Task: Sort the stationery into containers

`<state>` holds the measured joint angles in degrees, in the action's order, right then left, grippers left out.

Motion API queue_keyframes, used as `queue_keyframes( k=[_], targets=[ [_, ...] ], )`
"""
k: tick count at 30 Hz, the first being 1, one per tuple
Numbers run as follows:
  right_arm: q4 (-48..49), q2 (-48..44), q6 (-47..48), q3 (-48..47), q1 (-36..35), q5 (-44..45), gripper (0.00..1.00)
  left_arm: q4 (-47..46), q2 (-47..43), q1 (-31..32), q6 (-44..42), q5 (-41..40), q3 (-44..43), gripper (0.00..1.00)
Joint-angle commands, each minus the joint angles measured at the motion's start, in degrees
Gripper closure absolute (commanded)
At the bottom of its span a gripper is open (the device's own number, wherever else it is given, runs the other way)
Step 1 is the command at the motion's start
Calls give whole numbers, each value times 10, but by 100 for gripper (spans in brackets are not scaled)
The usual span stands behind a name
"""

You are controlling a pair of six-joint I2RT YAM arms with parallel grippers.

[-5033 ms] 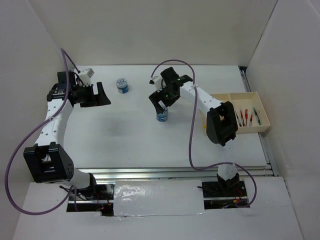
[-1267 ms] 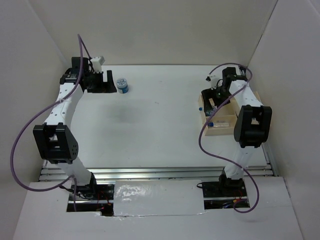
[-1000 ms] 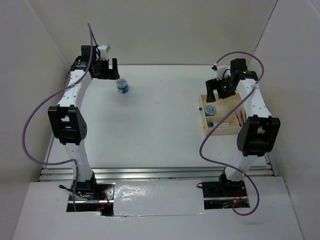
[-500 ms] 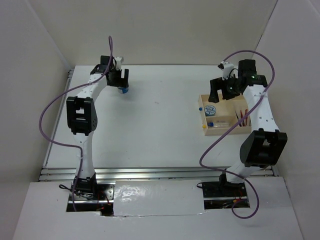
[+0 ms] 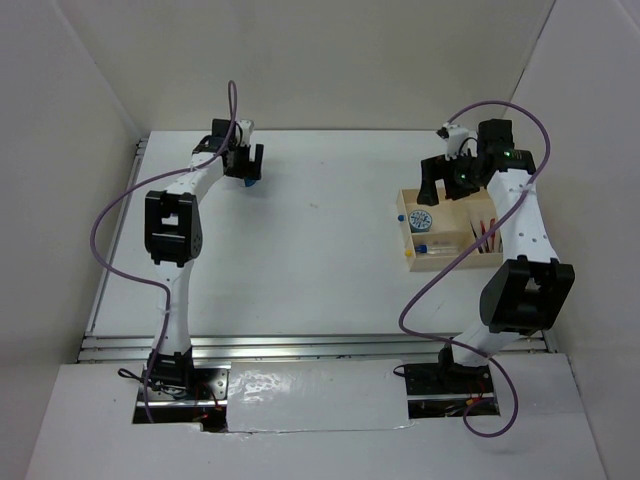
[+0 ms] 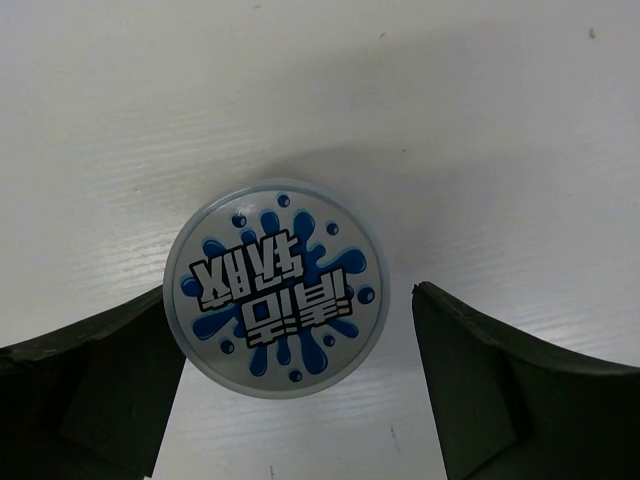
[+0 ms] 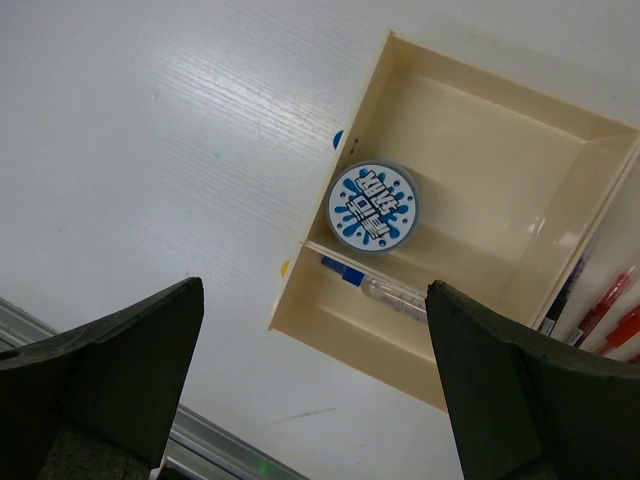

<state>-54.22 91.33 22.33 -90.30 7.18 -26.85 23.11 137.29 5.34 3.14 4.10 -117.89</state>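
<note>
One blue-and-white roll (image 6: 277, 288) stands on the table at the far left (image 5: 250, 178), between the open jaws of my left gripper (image 5: 246, 168); its left edge is at the left finger (image 6: 90, 380), with a gap to the right finger (image 6: 520, 390). The other roll (image 7: 374, 206) lies in the large compartment of the beige tray (image 7: 560, 120), also in the top view (image 5: 421, 220). A blue-capped pen (image 7: 385, 289) lies in the narrow compartment below it. Red pens (image 7: 610, 320) lie in the right compartment. My right gripper (image 5: 445, 177) hangs open and empty above the tray (image 5: 470, 262).
White walls close in the table on three sides. A metal rail (image 5: 300, 345) runs along the near edge. Purple cables (image 5: 110, 215) loop from both arms.
The right gripper carried a roll to the tray, let it go in the large compartment and rose. The left gripper swung right and came down around the other roll.
</note>
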Motion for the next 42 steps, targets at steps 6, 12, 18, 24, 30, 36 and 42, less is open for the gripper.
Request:
queue_keyframes(
  k=[6,12,18,24,30,36,42],
  targets=[
    [-8,6,2,5,10,-15,2,-71,11,12,-11,-7,-20,1],
    [-12,5,6,-3,10,-20,4,-68,-4,14,-24,4,-2,25],
    [-19,-10,4,-15,2,-24,5,-51,-93,24,-55,78,77,56],
    [-26,-48,-4,-14,-16,-43,4,-9,-247,100,-110,173,191,72],
    [-30,-91,-3,24,-40,-43,4,40,-336,238,-118,180,273,73],
    [-12,-135,-9,87,-50,-34,4,-32,-346,316,-66,145,379,72],
    [-1,-198,4,166,-48,-13,3,-96,-316,369,-37,77,421,70]
  ],
)
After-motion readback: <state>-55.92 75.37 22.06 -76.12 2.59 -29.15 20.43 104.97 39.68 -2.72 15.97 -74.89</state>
